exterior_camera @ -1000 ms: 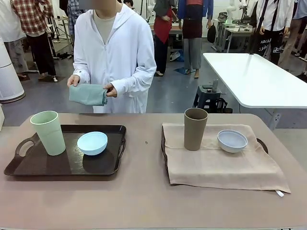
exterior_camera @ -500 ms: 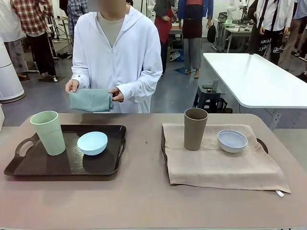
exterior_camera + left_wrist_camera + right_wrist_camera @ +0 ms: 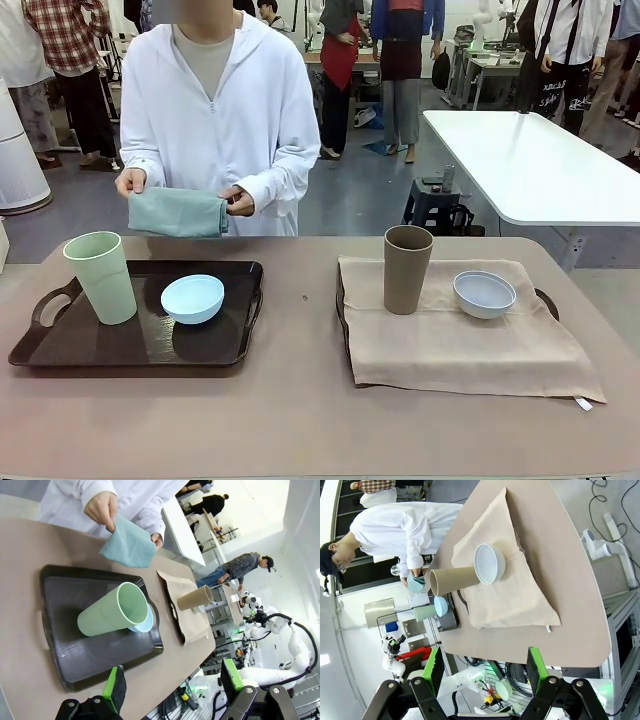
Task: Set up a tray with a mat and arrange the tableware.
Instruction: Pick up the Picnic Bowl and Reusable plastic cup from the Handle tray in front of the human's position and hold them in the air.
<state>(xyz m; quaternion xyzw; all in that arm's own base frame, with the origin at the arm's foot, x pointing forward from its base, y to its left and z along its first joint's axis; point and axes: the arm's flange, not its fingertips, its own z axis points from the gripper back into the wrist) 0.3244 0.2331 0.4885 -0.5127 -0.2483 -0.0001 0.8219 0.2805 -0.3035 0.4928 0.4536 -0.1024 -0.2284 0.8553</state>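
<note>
Teal mat (image 3: 178,213), soft and limp, hangs in the person's hands (image 3: 131,182) beyond the dark tray (image 3: 90,345). The pale green cup (image 3: 101,277) on it, likely light and slick, suits a rim pinch. Left and right jaws gape empty.

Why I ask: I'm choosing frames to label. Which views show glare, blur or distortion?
Front view: sharp, evenly lit; the glossy tray shows sheen beside the light blue bowl. Left wrist view: overexposed at upper right, and the wide angle makes the pale green cup look tipped. Right wrist view: rolled, so the person stands sideways and the table edge curves.
</note>
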